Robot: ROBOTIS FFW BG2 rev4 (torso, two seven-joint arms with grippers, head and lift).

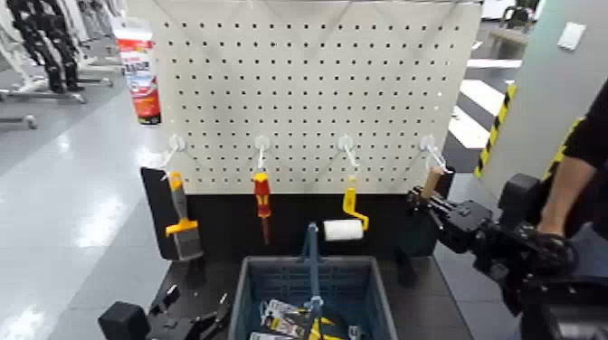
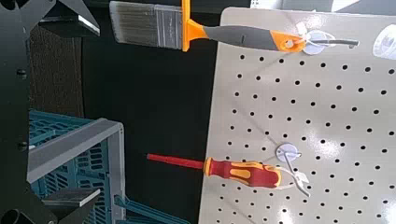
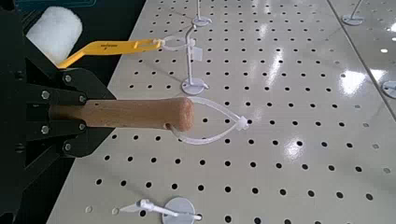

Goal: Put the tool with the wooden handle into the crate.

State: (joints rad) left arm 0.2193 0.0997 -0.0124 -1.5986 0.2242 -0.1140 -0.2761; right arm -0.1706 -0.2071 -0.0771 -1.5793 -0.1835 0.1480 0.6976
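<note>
The tool with the wooden handle [image 1: 432,184] is held near the rightmost hook [image 1: 427,145] of the white pegboard. My right gripper [image 1: 425,201] is shut on the light-brown handle [image 3: 131,113], and its blade is hidden behind the gripper. A white tie loop [image 3: 219,121] sticks out of the handle's end; it is not on the hook. The blue-grey crate [image 1: 262,289] stands below the board and also shows in the left wrist view [image 2: 65,149]. My left gripper [image 1: 194,321] is parked low, left of the crate, open and empty.
On the pegboard [image 1: 317,90] hang an orange-handled brush [image 1: 181,226], a red-and-yellow screwdriver [image 1: 262,201] and a yellow-handled white roller [image 1: 348,217]. Several tools lie in the crate. A person's arm [image 1: 570,181] is at the far right. A red-and-white tube [image 1: 140,68] hangs top left.
</note>
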